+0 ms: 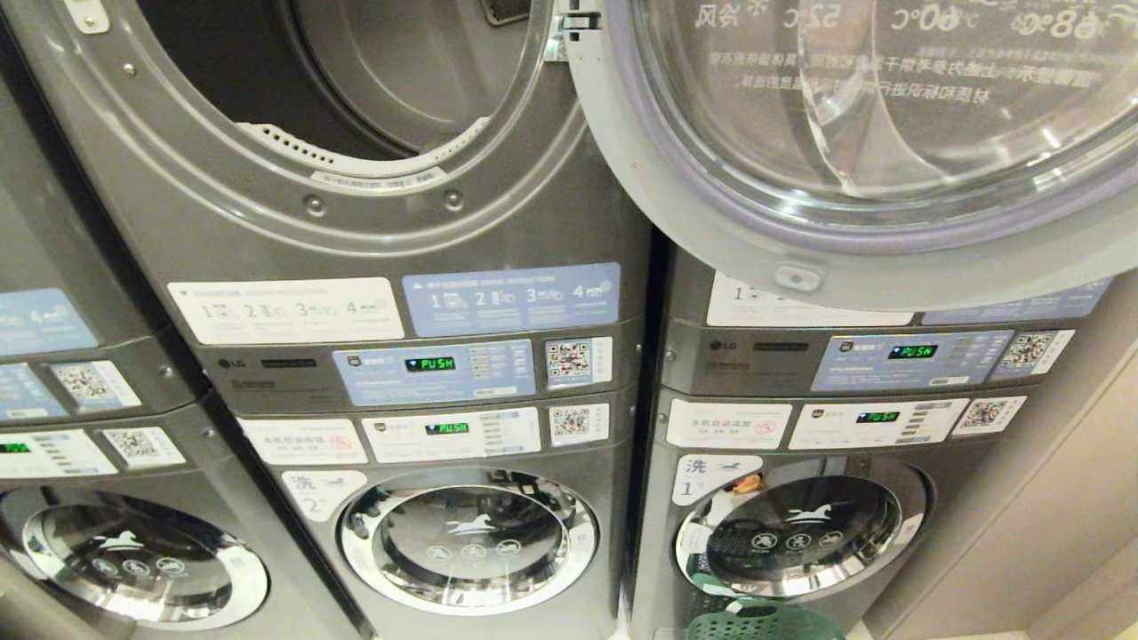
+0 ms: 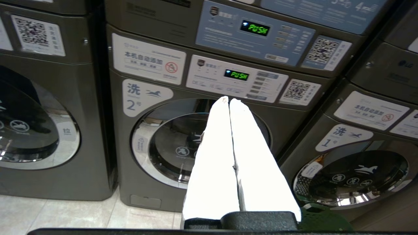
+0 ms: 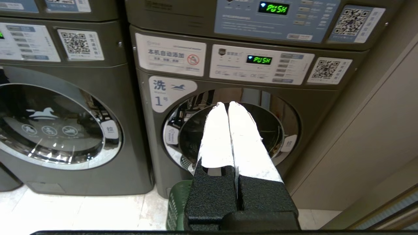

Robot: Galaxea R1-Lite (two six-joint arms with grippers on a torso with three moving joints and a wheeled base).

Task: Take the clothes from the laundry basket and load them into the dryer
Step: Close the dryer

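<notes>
Dryer (image 1: pixel 356 80) mouth clear upper left, door (image 1: pixel 853 151) swung right; basket (image 3: pixel 178 204) below pinched-together empty right hand (image 3: pixel 228 103).

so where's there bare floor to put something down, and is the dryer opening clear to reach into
Bare tile lies before washer 2, left of the green laundry basket. The basket crowds the floor before washer 1. The upper dryer's opening looks unobstructed, its door swung right. Both the left gripper and right gripper are shut, empty.

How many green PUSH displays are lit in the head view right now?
4. Two on the middle stack: upper panel, lower panel. Two on the right stack: upper panel, lower panel. The left stack shows a green glow at the frame edge, unreadable.
</notes>
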